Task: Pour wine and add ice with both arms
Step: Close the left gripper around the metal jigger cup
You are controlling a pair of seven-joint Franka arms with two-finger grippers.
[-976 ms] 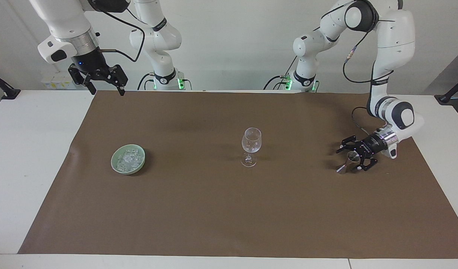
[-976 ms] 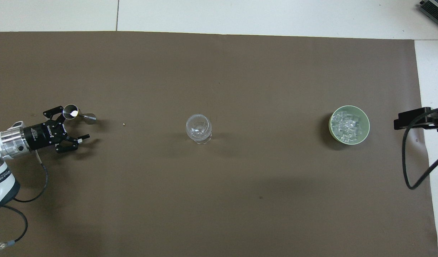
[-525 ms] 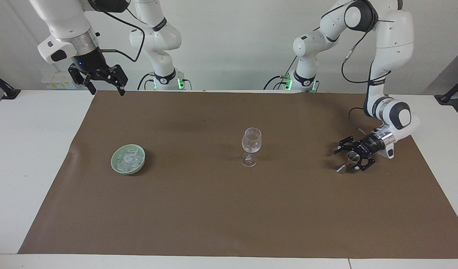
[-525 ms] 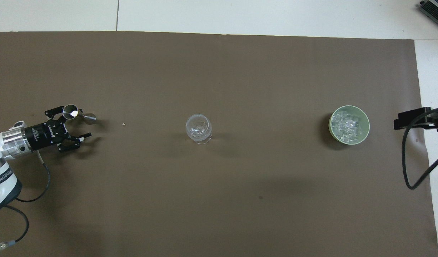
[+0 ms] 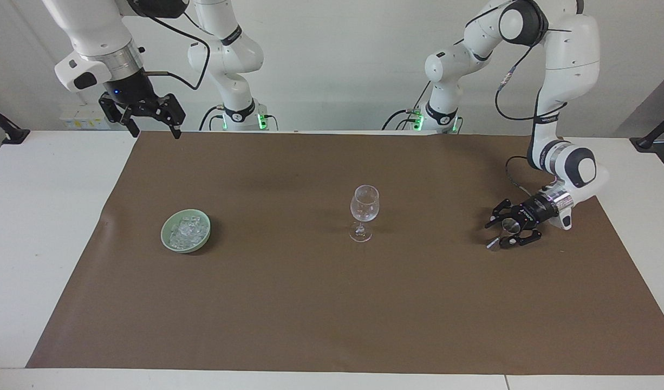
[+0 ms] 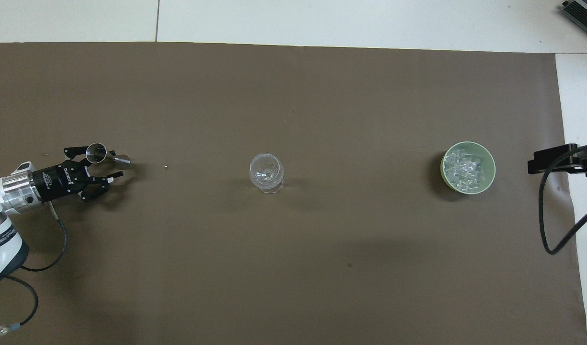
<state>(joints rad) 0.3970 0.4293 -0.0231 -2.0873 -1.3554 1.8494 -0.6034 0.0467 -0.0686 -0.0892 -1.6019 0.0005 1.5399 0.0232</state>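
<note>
Clear, glassy ice (image 5: 187, 231) chunks heap a pale green bowl (image 5: 169, 242). The left gripper (image 5: 506, 232) straddles a steel jigger (image 5: 504, 229), grip unclear; the right gripper (image 5: 150, 129) waits released.

bright, even light from above, soft faint shadows on the brown mat (image 5: 332, 303), both views sharp.

I see a white table (image 5: 34, 227) under a broad brown paper mat (image 5: 332, 303). On the mat stand a clear stemmed wine glass (image 5: 364, 212), a pale green bowl (image 5: 186, 231), and a small steel jigger (image 6: 104, 155) toward the left arm's end.
</note>
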